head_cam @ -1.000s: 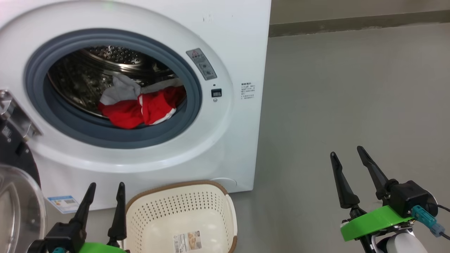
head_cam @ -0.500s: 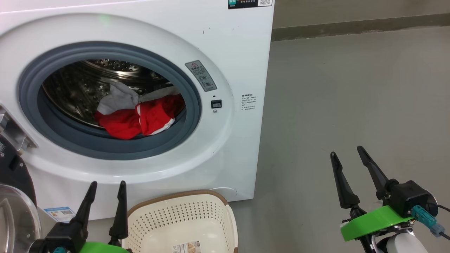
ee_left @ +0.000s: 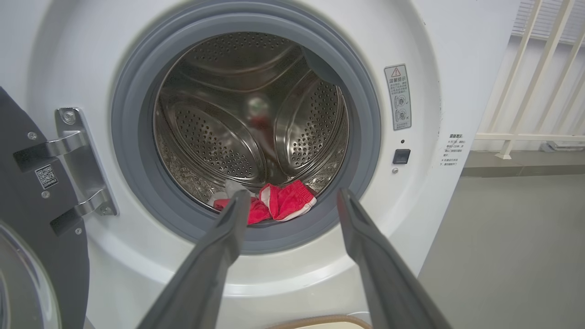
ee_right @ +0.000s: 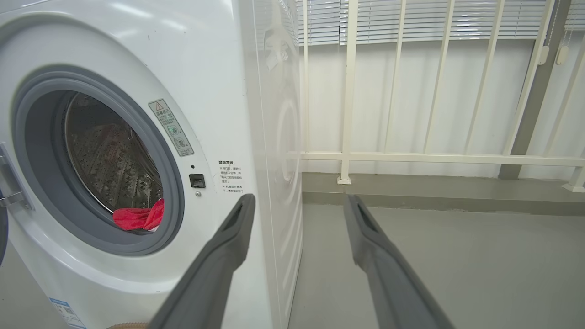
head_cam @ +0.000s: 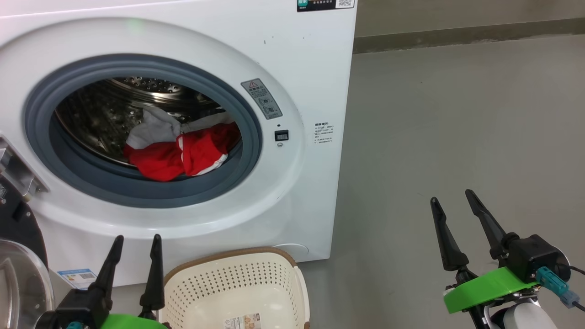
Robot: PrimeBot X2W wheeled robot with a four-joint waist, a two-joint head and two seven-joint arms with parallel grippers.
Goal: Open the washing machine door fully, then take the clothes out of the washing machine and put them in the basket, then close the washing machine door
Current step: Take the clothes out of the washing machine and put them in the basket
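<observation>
The white washing machine (head_cam: 292,59) stands with its door (head_cam: 18,256) swung wide open to the left, black rim and glass bowl at the head view's left edge. Red and white clothes (head_cam: 178,148) lie at the bottom of the steel drum, also the clothes (ee_left: 274,208) between my left fingers' line of sight and the clothes (ee_right: 137,217) in the right wrist view. The cream basket (head_cam: 237,288) sits on the floor under the opening. My left gripper (head_cam: 137,238) is open beside the basket. My right gripper (head_cam: 452,197) is open over bare floor, well right of the washing machine.
Grey floor (head_cam: 457,114) stretches to the right of the washer. A white railing (ee_right: 411,155) and blinds stand behind it. The door's metal hinge (ee_left: 77,164) is bolted at the left of the opening.
I rolled a little closer to the washer a second ago, shifting it and the basket down in the head view; since half a second ago nothing has visibly moved. Both grippers stay open.
</observation>
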